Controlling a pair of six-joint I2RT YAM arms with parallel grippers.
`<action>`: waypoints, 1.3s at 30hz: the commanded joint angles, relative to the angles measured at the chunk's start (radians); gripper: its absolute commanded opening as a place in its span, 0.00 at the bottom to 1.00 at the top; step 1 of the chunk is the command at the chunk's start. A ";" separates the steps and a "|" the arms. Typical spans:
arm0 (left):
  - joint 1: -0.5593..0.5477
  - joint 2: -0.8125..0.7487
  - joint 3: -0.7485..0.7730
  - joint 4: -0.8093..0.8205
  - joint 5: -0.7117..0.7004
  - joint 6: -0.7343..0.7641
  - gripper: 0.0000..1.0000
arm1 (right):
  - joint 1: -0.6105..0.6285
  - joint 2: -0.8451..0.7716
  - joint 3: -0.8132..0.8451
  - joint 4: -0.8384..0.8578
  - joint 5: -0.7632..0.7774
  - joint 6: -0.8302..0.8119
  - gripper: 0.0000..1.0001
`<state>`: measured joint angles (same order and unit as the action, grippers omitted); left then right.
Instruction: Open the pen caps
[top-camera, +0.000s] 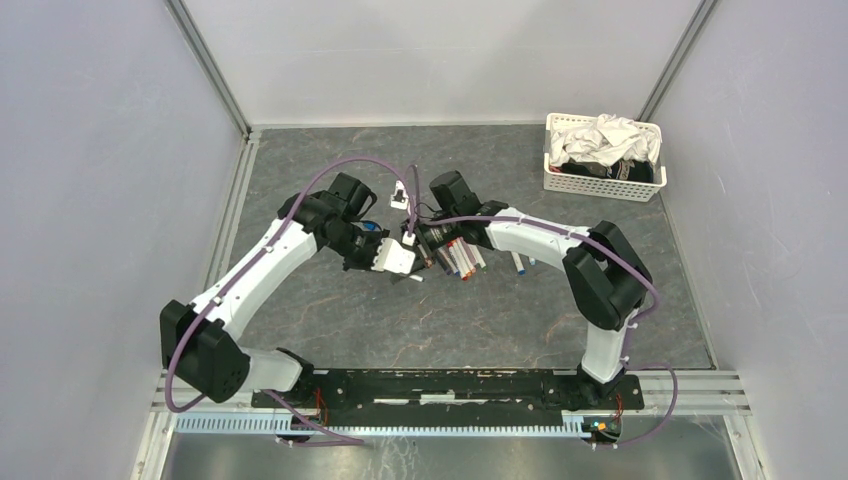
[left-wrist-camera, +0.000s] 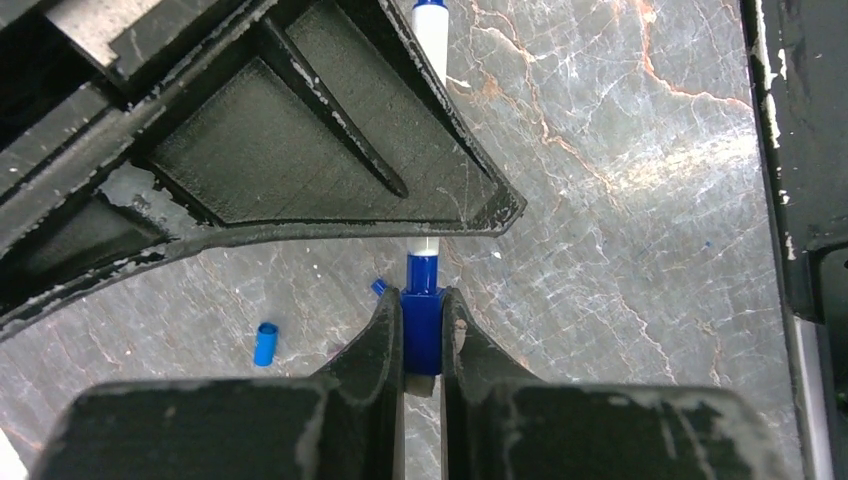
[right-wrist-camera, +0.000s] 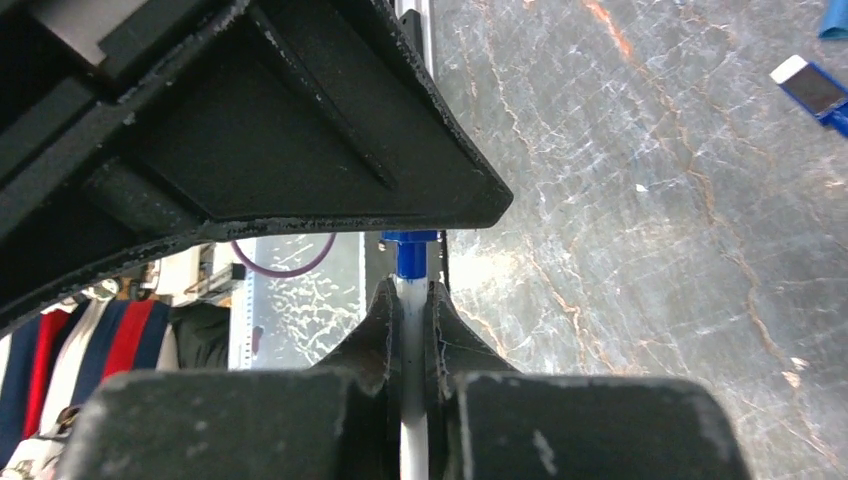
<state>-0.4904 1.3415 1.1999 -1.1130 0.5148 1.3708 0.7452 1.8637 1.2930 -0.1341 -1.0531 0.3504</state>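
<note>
One pen is held between both grippers above the dark table. My left gripper (left-wrist-camera: 423, 300) is shut on its blue pen cap (left-wrist-camera: 422, 335), which sits on the pen's white barrel (left-wrist-camera: 430, 40). My right gripper (right-wrist-camera: 411, 290) is shut on that same white barrel (right-wrist-camera: 413, 440), just behind the blue cap (right-wrist-camera: 411, 255). In the top view the left gripper (top-camera: 403, 262) and right gripper (top-camera: 426, 243) meet tip to tip mid-table. A loose blue pen cap (left-wrist-camera: 265, 343) lies on the table to the left. More pens (top-camera: 462, 258) lie in a row under the right wrist.
A white mesh basket (top-camera: 603, 185) with crumpled cloth stands at the back right. Two pens (top-camera: 521, 263) lie apart, right of the row. A blue pen end (right-wrist-camera: 810, 85) lies on the table in the right wrist view.
</note>
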 joint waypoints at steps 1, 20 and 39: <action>0.041 0.007 0.014 -0.036 -0.120 0.093 0.02 | -0.046 -0.067 -0.063 -0.091 0.042 -0.098 0.00; 0.201 0.159 -0.067 0.227 -0.057 -0.037 0.02 | -0.364 -0.378 -0.310 -0.130 0.602 -0.094 0.00; 0.200 0.346 -0.084 0.380 -0.076 -0.168 0.31 | -0.464 -0.250 -0.346 -0.037 1.047 -0.141 0.02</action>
<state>-0.2874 1.6825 1.1072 -0.7433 0.4202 1.2369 0.2859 1.5719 0.9398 -0.2310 -0.0589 0.2153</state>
